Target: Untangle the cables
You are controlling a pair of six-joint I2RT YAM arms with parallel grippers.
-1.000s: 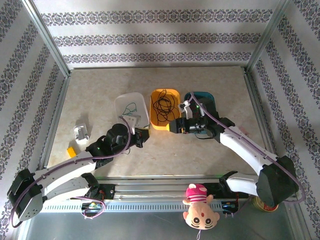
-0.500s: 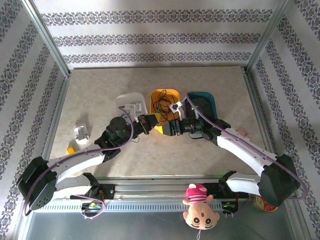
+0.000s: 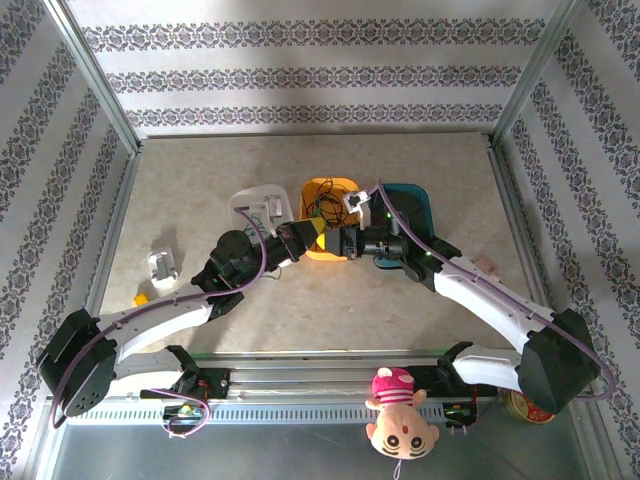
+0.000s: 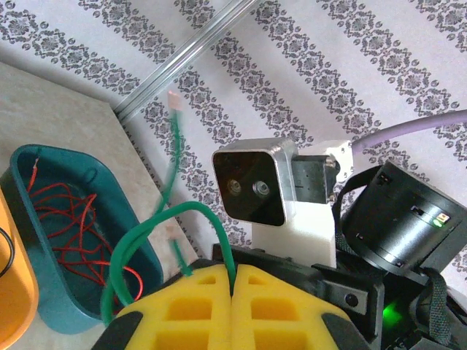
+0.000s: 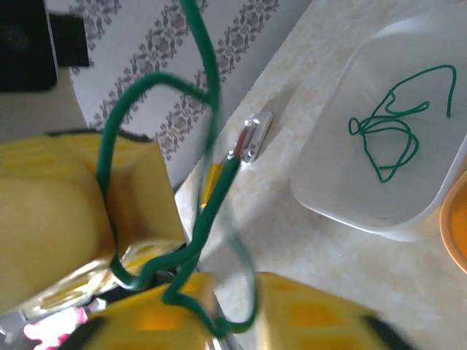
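Left wrist: left end effector (image 4: 233,288) has its pads pressed together, pinching green cable (image 4: 182,208), which loops up & left off the tips. Right wrist: right end effector (image 5: 233,321) is closing on the same cable, just beside the left's yellow pads. Top external: both meet over the near part of yellow bin (image 3: 330,183) w/ black cable (image 3: 325,207) inside. Red cable (image 4: 66,211) lies in teal bin (image 4: 44,292). 2nd green cable (image 5: 387,138) lies in white bin (image 5: 328,175). All bins sit on desk (image 3: 200,180).
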